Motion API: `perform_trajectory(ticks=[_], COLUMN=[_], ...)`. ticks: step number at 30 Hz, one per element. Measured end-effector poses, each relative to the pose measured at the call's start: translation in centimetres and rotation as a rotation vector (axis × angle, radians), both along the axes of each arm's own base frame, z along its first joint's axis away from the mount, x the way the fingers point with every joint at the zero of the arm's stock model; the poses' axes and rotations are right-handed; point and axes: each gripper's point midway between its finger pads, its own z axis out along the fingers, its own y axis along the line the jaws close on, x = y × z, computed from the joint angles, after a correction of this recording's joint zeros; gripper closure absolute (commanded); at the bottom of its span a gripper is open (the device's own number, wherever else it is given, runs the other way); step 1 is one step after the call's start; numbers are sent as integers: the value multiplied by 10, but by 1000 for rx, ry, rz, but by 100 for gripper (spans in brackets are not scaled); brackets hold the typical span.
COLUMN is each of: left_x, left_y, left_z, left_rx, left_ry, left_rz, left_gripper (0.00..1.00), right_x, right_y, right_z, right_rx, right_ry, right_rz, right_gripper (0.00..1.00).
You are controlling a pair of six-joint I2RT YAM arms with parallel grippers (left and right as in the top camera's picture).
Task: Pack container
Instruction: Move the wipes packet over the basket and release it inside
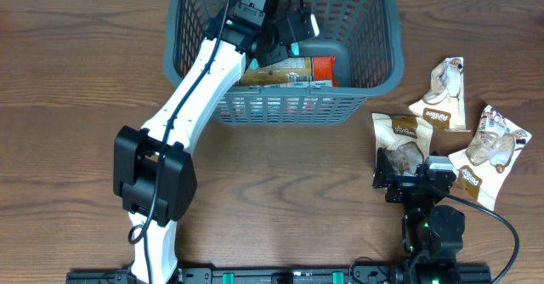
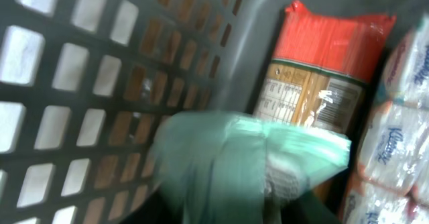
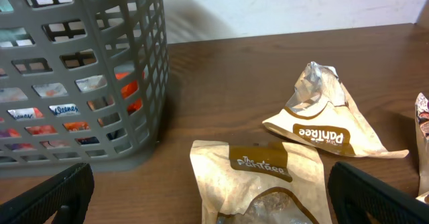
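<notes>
1. Overhead view: the container (image 1: 280, 105), a dark grey lattice basket, stands at the far middle of the wooden table (image 1: 76, 71).
2. The left arm (image 1: 200, 80) reaches from the near left up over the basket's near wall, and the left gripper (image 1: 293, 29) is inside the basket.
3. Left wrist view: a pale green packet (image 2: 255, 157) fills the spot in front of the camera and hides the fingers, so I cannot tell whether that gripper is clamped on it or standing apart.
4. Beyond the green packet, an orange-topped packet (image 2: 322, 70) with a printed label lies on the basket floor. White tissue packs (image 2: 402, 137) lie just to its right.
5. The right gripper (image 3: 209, 184) is at the near right, well outside the basket. Its black fingers (image 3: 57, 197) are spread wide and hold nothing.
6. Between those fingers lies a cream-and-brown snack packet (image 3: 255, 177).
7. A second snack packet (image 3: 322, 127) lies farther off to the right, and a third packet (image 1: 493, 148) lies at the right edge of the table.
</notes>
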Motion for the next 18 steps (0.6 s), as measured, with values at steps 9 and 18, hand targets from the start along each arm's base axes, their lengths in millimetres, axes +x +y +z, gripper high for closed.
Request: perform_trajectory(ticks=[9, 18], left_x=[2, -29], left_y=[6, 41], left_z=[3, 143], left_rx=[-29, -193], left_ry=[20, -176], left_rz=[78, 209], left_gripper=[1, 2], right_x=[0, 0], right_y=[0, 0], right_z=[0, 0], right_rx=[0, 86], right_ry=[0, -2], right_rz=[0, -18], right_gripper=[1, 1])
